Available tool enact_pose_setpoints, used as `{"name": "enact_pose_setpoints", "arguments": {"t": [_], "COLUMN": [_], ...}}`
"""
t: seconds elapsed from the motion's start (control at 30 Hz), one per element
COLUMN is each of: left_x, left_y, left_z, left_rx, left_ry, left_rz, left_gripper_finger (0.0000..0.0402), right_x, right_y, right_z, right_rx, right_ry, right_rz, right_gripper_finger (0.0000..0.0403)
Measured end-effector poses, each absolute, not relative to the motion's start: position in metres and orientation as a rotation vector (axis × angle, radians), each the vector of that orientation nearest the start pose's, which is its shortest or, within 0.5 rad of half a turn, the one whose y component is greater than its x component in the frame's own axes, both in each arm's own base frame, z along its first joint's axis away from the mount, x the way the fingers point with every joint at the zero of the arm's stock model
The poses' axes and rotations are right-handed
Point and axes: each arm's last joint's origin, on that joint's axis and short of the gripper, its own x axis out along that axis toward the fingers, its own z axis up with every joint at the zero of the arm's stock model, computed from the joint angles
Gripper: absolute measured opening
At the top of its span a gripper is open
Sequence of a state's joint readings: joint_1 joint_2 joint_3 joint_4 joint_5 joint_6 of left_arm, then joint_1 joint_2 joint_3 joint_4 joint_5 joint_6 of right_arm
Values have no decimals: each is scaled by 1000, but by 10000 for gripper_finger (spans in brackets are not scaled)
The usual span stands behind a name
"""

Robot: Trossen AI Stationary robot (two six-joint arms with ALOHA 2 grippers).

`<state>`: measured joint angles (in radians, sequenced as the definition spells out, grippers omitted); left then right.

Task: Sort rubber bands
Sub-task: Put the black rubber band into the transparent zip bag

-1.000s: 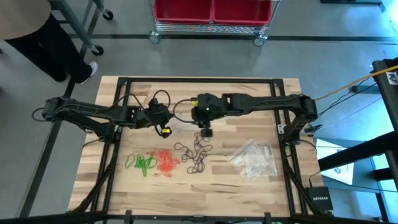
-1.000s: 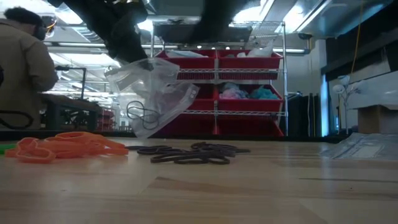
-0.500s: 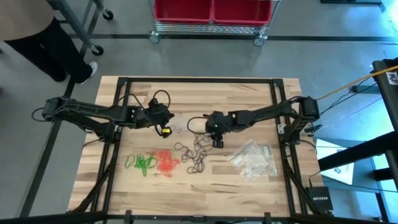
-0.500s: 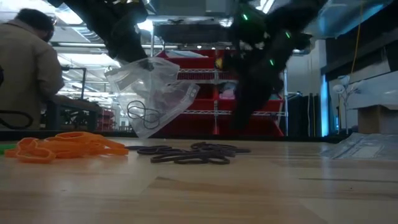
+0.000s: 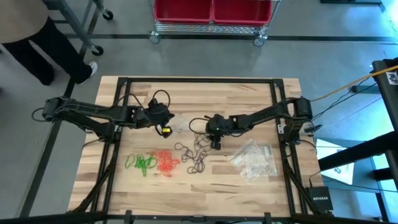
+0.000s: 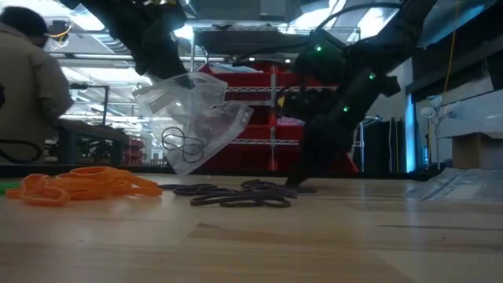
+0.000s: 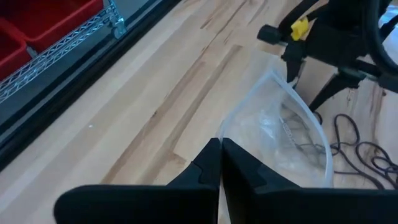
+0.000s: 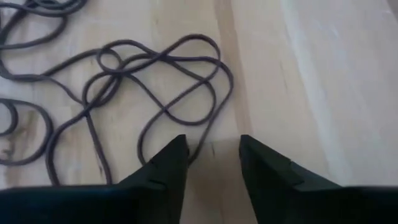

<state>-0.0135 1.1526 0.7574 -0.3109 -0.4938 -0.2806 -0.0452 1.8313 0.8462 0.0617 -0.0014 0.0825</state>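
Observation:
My left gripper [image 5: 163, 126] is shut on a clear plastic bag [image 6: 196, 110] held above the table, with a few black rubber bands [image 6: 181, 144] inside. Loose black bands [image 5: 195, 155] lie in a tangle at the table's middle. Orange-red bands [image 5: 165, 163] and green bands [image 5: 142, 163] lie in heaps to their left. My right gripper [image 8: 211, 152] is open, pointing down, low at the far-right edge of the black tangle [image 8: 155, 74]. One loop ends beside a fingertip; whether it touches, I cannot tell. My left gripper pinches the clear bag by its upper edge [image 7: 229, 133] between the two shut fingers [image 7: 214, 163]. The bag hangs below and beyond the fingers, lifted clear of the table, its mouth gaping toward the right arm.
A heap of clear plastic bags [image 5: 254, 160] lies at the table's right. A black frame [image 5: 118, 112] borders the table. Behind the far edge stands a wire shelf with red bins [image 6: 306, 79]. A person [image 6: 31, 86] stands off the far-left corner.
My right gripper has drawn away from the bag, toward the table's right and near edge, and come down to the far-right edge of the black tangle. The bag stays hanging as before.

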Motion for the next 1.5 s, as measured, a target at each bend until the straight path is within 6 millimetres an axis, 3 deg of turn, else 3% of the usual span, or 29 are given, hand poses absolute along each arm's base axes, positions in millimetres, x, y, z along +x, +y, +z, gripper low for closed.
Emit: {"name": "enact_pose_setpoints", "arguments": {"t": [0.13, 0.3, 0.43, 0.57, 0.97, 1.2, 1.5], "left_x": [233, 233, 233, 233, 234, 234, 234], "left_y": [11, 11, 11, 11, 11, 10, 10], "left_z": [245, 245, 245, 245, 246, 246, 245], "left_rx": [-85, -87, -86, -85, -84, -90, -76], "left_ry": [620, 617, 618, 618, 611, 615, 623], "left_rz": [552, 552, 552, 552, 550, 530, 524], "left_gripper_finger": [0, 0, 0, 0, 0, 0, 0], "right_x": [332, 329, 326, 318, 325, 340, 350], "right_y": [-13, -14, -15, -17, -18, -18, -18], "right_z": [108, 106, 108, 122, 253, 306, 350], "right_rx": [92, 63, 37, 13, -98, -160, -208], "right_ry": [929, 968, 993, 994, 664, 519, 339], "right_rz": [-80, -132, -169, -209, -195, -167, -152], "right_gripper_finger": [97, 17, 6, 1, 0, 0, 0]}}
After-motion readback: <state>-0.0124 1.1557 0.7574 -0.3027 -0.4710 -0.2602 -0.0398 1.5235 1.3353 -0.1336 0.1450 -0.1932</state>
